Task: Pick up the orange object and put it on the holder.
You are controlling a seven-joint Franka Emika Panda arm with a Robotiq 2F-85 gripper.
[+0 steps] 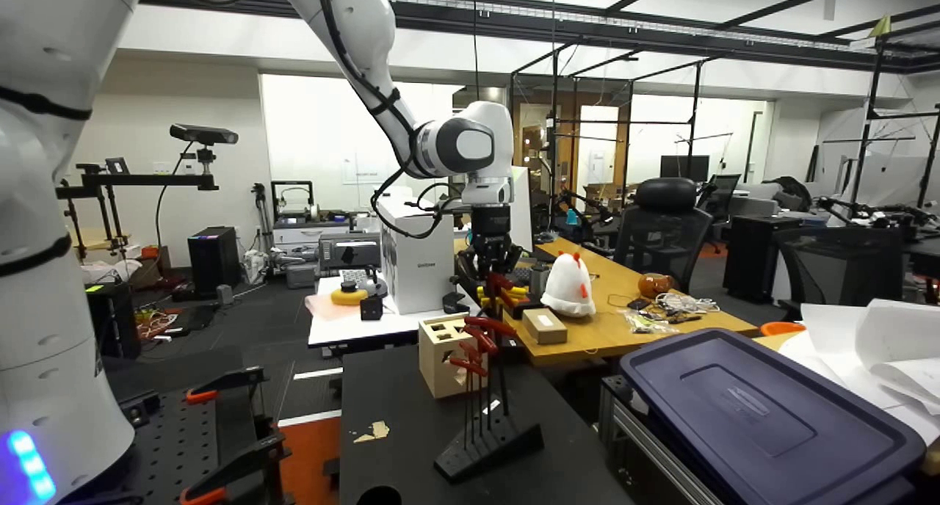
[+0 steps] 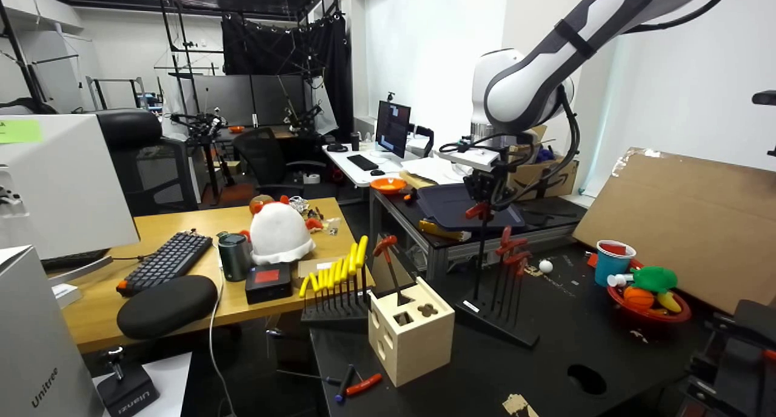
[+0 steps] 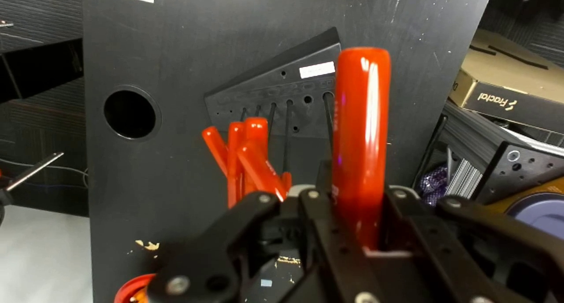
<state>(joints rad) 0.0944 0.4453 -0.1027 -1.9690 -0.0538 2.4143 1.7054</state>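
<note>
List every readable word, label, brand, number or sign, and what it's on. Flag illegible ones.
"Unitree": white box
"ULANZI": black base
"Fractal": cardboard box
Too small, blurred, cut off or covered to read: red handle, white label on black stand, blue lid, green note, brown carton.

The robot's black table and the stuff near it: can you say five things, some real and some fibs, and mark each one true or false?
1. The end effector grips a red handle. True.
2. The bowl is blue. False: the bowl is red.
3. The wooden box has holes in its top. True.
4. All the tool handles are red. False: there are yellow handles too.
5. The cup near the bowl stands upright. True.
</note>
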